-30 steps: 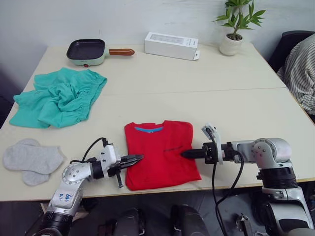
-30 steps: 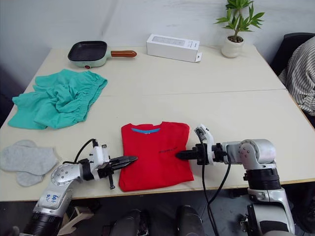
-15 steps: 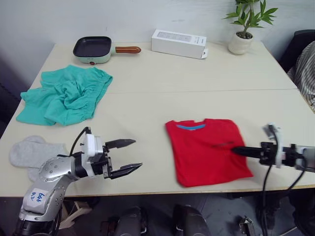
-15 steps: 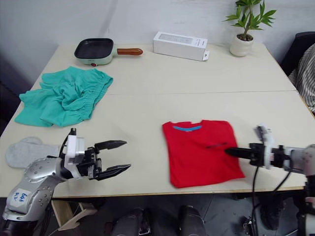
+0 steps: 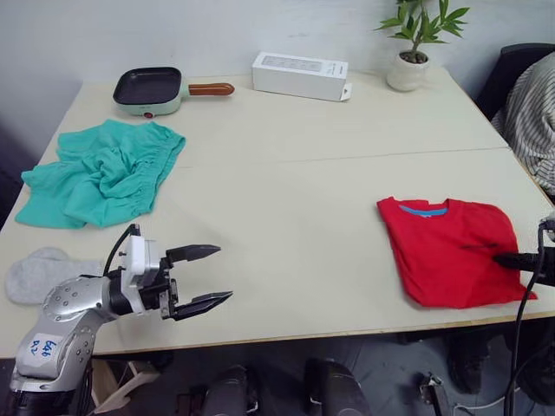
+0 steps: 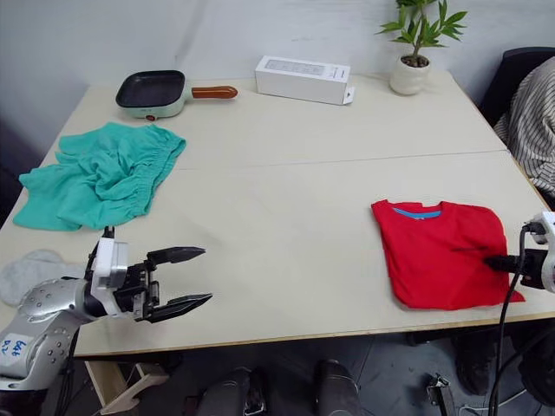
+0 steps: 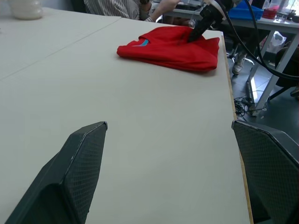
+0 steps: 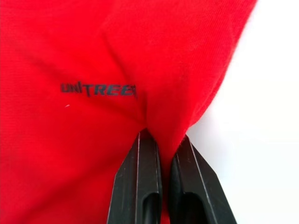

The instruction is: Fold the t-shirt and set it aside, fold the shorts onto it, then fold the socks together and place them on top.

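The folded red t-shirt [image 5: 447, 263] lies near the table's front right corner. My right gripper [image 5: 507, 258] is shut on a pinch of its cloth beside the dark chest print [image 8: 98, 88], its fingers [image 8: 145, 154] pressed together on the fold. My left gripper [image 5: 221, 274] hovers wide open over bare table at the front left, holding nothing. Across the table from it I see the t-shirt [image 7: 168, 46]. The teal-green shorts [image 5: 100, 173] lie crumpled at the left. The grey socks [image 5: 39, 273] rest at the front left corner beside my left arm.
A small pan [image 5: 149, 89], a white box [image 5: 300, 76] and a potted plant [image 5: 409, 69] stand along the table's far edge. A person in a striped sleeve [image 5: 531, 113] sits at the right. The table's front edge [image 5: 347, 334] runs just below the t-shirt.
My right gripper has dragged the folded t-shirt from the front middle to the front right. My left gripper let go of it, opened wide and drew back to the left.
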